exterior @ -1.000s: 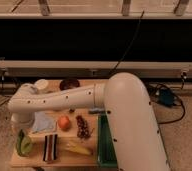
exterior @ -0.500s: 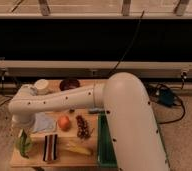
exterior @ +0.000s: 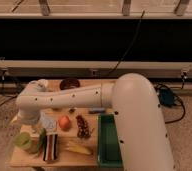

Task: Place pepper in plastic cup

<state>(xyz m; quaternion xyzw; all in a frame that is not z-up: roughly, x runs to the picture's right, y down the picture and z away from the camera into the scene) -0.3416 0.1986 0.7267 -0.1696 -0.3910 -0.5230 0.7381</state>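
Note:
The plastic cup (exterior: 24,141), short, round and light green, stands at the front left corner of the wooden table (exterior: 64,159). A slim green pepper (exterior: 41,136) leans at the cup's right side, and I cannot tell whether it is inside the rim or just beside it. My white arm reaches in from the right, across the table. Its gripper (exterior: 29,123) hangs just above and behind the cup, mostly hidden under the wrist.
A white cup (exterior: 41,84) and a dark bowl (exterior: 69,83) stand at the back. An orange fruit (exterior: 64,122), dark grapes (exterior: 82,126), a yellow corn-like piece (exterior: 78,148), a striped packet (exterior: 50,146) and a green bin (exterior: 109,140) lie to the cup's right.
The arm's end has shifted slightly over the table's left side. The things on the table lie where they were.

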